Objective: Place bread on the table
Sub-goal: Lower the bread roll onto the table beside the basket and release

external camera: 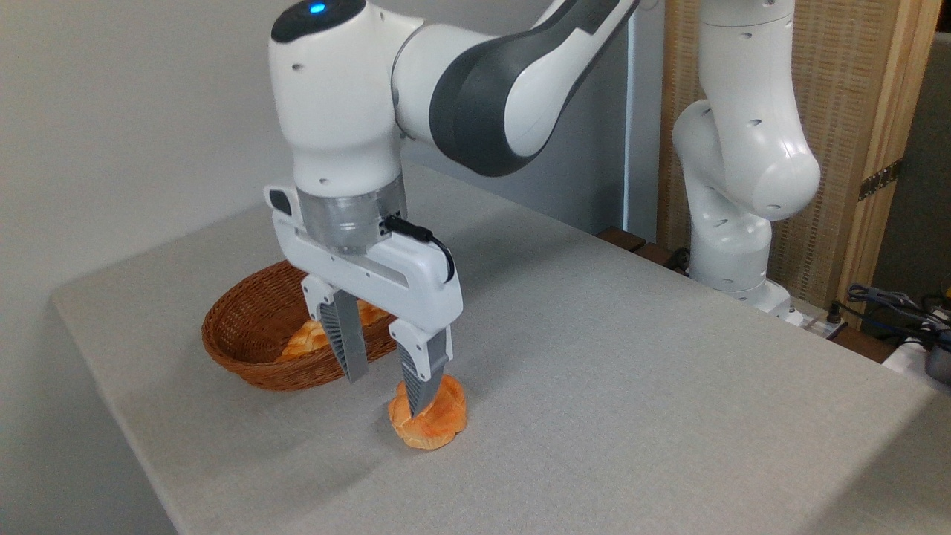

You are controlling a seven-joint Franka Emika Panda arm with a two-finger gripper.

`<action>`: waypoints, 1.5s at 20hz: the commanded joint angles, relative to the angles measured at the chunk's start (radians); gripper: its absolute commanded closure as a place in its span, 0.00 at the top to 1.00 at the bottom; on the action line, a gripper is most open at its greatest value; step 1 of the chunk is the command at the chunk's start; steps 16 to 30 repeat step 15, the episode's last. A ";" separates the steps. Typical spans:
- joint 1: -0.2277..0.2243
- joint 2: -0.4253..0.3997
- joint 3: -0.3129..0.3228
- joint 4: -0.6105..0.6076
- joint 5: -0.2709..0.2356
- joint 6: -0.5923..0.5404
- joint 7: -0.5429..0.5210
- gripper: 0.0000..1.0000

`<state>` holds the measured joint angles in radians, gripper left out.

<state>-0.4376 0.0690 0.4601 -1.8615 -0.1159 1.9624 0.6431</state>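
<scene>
The bread (pixel 444 420), a small round golden-orange bun, rests on the grey table (pixel 594 371) just right of the basket. My gripper (pixel 386 394) hangs straight down over it and is open, its fingers well apart. The right finger (pixel 420 379) stands in front of the bun and covers part of it. The left finger (pixel 348 342) is off to the bun's left, in front of the basket, with nothing between the two fingers.
A brown wicker basket (pixel 245 349) sits on the table's left part, with a braided golden loaf (pixel 306 339) inside. The arm's white base (pixel 735 245) stands at the back right, cables (pixel 899 305) beside it. The table's front edge runs well away from the bun.
</scene>
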 commanded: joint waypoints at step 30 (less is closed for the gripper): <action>0.017 -0.133 0.008 -0.005 0.004 -0.023 0.136 1.00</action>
